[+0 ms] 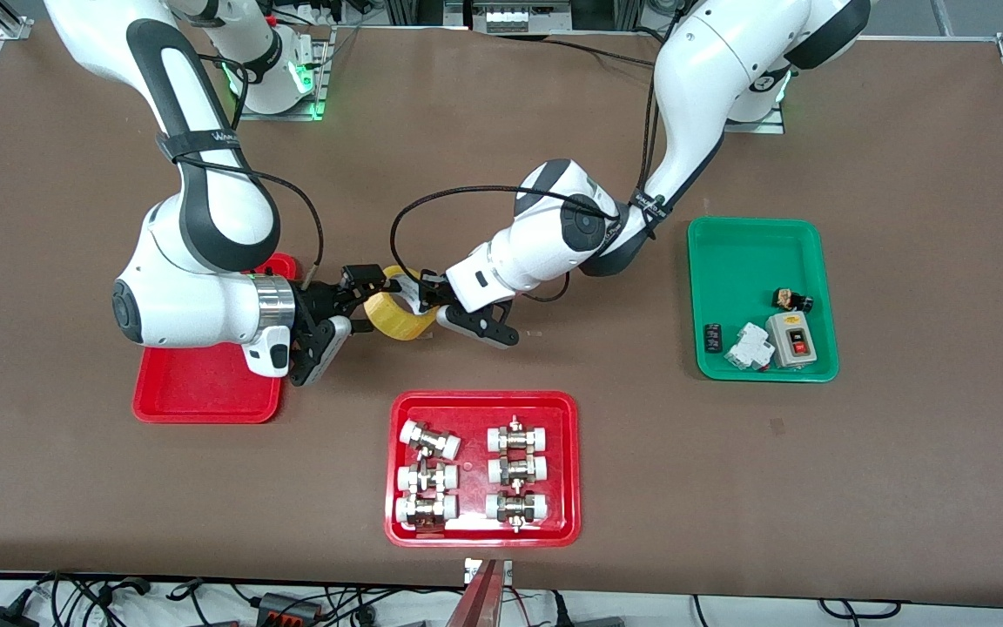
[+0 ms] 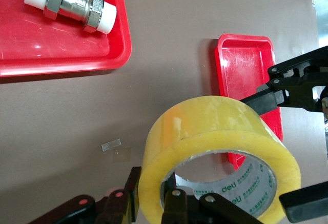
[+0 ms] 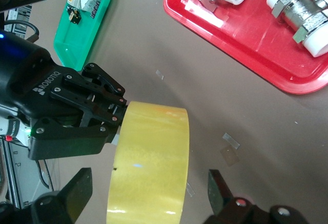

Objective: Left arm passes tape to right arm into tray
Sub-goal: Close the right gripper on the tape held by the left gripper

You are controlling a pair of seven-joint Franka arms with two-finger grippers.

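1. Between the two arms, up in the air over bare tabletop, the tape hung at the handover point, with the plain red tray just beside it toward the right arm's end.

2. The left tool held the roll: the left wrist view showed its fingers gripping through the pale core, clamped on the roll's wall, so the roll's open axis ran roughly across the line joining the two tools and its yellow band faced outward.

3. The right tool faced the roll from the tray's end. In the right wrist view its two fingers stood wide apart, one to each side of the yellow band, apparently touching nothing. The roll lay between them, not yet gripped.

4. My judgement is that the coming move turned on this fit: the right tool's fingers straddled the roll's outer width, so closing them should pinch the band across its flat faces while the left tool kept its hold on the wall.

5. The right arm was folded low, its forearm lying over the tray and its wrist slanted down toward the roll; it was the arm next to the tray. The left arm reached across from its base, elbow bent, wrist also slanted down.

6. The risk I saw was the left tool letting go before the right had a firm pinch.
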